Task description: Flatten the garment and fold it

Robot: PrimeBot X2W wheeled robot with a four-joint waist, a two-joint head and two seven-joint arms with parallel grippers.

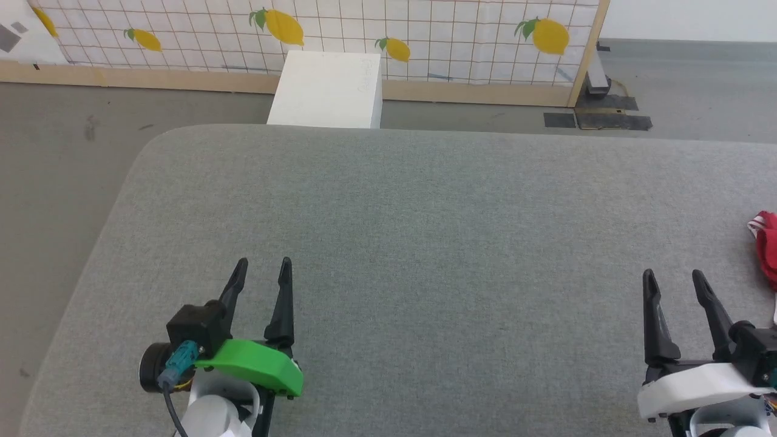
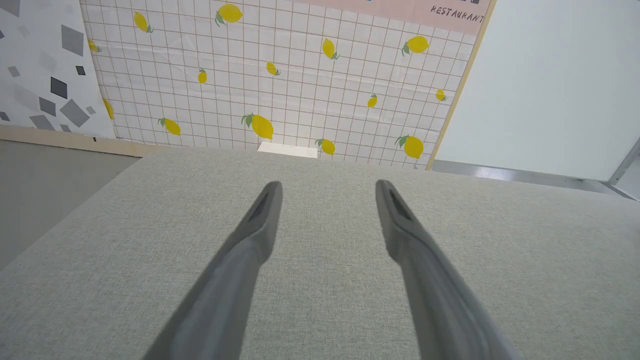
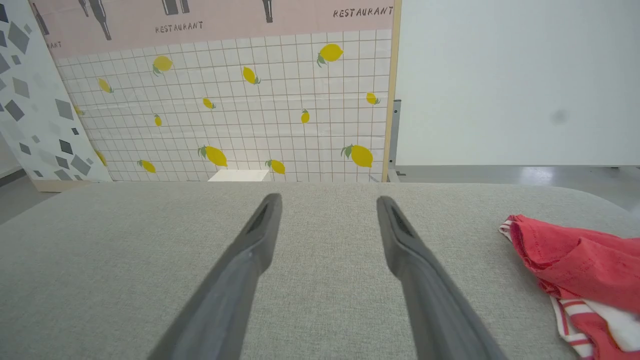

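Head view: garment (image 1: 767, 246) edge-cropped, crumpled

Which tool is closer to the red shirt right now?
Right. The right tool is beside the bunched shirt, which lies just to its right. The left tool is far across the table, on the shirt's left.

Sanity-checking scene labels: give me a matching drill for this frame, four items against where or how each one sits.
Items:
1. garment
2. left gripper
3. right gripper
4. white box

Places or states:
A. behind the table's far edge
B. open, lower left of head view
C. crumpled, at head view's right edge
D. open, lower right of head view

Pairs: 1-C, 2-B, 3-D, 4-A
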